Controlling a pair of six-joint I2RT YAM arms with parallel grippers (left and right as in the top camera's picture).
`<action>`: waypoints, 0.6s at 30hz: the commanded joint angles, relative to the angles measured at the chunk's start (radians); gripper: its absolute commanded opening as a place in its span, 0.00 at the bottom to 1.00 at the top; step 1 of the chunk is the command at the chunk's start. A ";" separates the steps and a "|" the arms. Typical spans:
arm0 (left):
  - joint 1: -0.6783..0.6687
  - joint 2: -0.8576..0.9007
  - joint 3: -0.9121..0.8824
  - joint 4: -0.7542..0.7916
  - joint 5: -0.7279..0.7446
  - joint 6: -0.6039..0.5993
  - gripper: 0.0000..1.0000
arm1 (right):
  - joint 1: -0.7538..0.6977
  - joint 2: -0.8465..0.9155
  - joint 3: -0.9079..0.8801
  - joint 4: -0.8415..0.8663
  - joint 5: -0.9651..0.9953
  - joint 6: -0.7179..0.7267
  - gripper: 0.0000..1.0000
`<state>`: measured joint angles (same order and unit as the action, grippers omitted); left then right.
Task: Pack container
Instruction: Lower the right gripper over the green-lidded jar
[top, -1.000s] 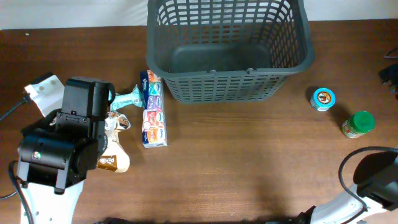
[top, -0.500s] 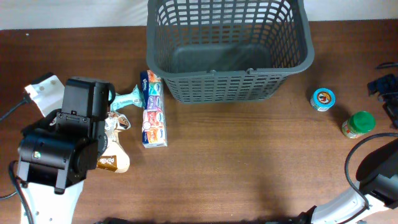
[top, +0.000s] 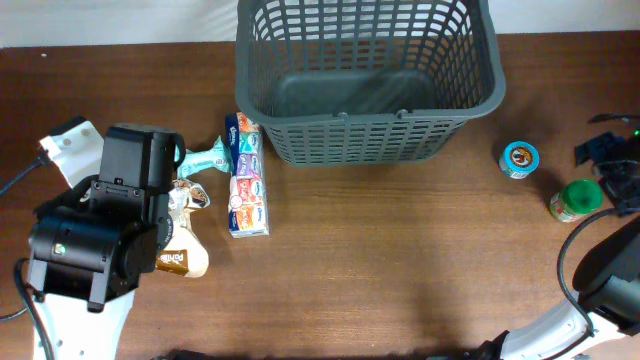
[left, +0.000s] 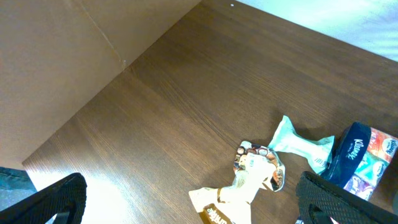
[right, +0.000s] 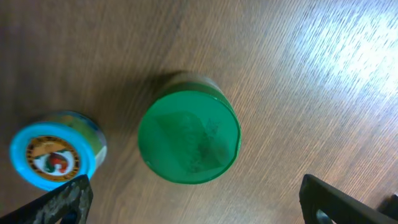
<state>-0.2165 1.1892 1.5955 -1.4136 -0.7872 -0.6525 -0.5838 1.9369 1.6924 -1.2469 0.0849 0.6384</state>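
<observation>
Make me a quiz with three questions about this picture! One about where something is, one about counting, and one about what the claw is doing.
1. Where is the green-lidded jar?
A) in the basket
B) on the table, right of the basket
C) on the floor

2. How many things are inside the basket?
A) none
B) two
C) four

3. The right gripper is:
A) open over the jar
B) shut on the jar
C) shut and empty

Answers:
1 B, it stands on the wood near the blue-topped tub.
2 A, only the basket's bare bottom shows.
3 A, its fingers stand wide apart and touch nothing, with the green lid below.
</observation>
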 joint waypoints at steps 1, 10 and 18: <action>0.005 0.001 0.010 -0.002 -0.021 -0.013 1.00 | -0.008 0.000 -0.027 0.021 -0.006 -0.010 0.99; 0.005 0.001 0.010 -0.002 -0.021 -0.013 1.00 | -0.013 0.001 -0.042 0.072 -0.030 0.063 0.99; 0.005 0.001 0.010 -0.002 -0.021 -0.013 1.00 | -0.013 0.006 -0.042 0.081 -0.013 0.130 0.99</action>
<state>-0.2165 1.1892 1.5955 -1.4136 -0.7872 -0.6525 -0.5888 1.9369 1.6562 -1.1725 0.0624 0.7170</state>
